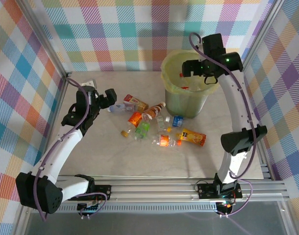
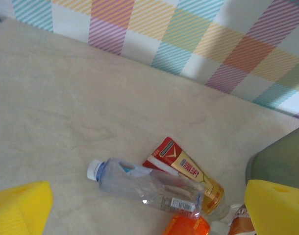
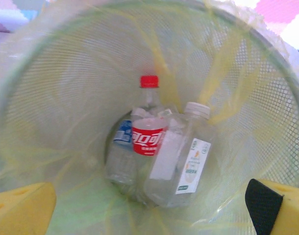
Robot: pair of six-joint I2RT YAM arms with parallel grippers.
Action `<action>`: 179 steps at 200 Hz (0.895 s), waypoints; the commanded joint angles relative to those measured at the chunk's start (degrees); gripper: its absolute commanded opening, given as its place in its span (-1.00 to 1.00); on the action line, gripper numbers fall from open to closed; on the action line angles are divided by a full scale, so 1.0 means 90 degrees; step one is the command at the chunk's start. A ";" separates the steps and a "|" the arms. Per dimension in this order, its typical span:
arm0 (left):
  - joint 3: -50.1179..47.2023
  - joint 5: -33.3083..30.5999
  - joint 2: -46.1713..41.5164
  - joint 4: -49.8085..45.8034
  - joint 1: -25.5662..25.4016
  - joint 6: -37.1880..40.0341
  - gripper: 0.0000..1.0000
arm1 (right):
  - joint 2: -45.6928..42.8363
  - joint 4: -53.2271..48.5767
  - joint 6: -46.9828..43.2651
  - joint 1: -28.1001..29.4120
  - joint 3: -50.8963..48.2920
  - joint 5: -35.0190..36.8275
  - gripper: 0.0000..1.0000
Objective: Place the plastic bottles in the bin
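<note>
- The plastic bottles lie scattered at the centre of the table. Judged light, crushed, slick; take hold across the stiffer neck.
- The left gripper hangs wide, empty, above a white-capped clear bottle with barcode; red-gold label beside it, characters unreadable.
- The bin, far right corner, holds several bottles; the right gripper gapes empty over it. Red label inside: white script, illegible.

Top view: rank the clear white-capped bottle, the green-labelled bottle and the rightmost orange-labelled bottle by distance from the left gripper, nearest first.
1. Clear white-capped bottle, just right of the left gripper.
2. Green-labelled bottle, farther right and lower in view.
3. Orange-labelled bottle, far right.
</note>
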 commanded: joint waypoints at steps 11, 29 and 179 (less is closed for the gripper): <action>-0.0123 0.0623 0.0267 -0.0247 0.0274 -0.0236 1.00 | -0.0675 0.0027 0.0156 0.0571 -0.0305 0.0243 0.99; -0.0177 0.0882 0.0455 -0.0168 0.0419 -0.0365 1.00 | -0.1194 0.0371 0.0291 0.0949 -0.1032 0.0624 0.99; -0.0732 0.0825 0.2341 0.1523 0.0385 -0.4833 1.00 | -0.2830 0.1662 0.0798 0.1293 -0.3646 0.0435 0.99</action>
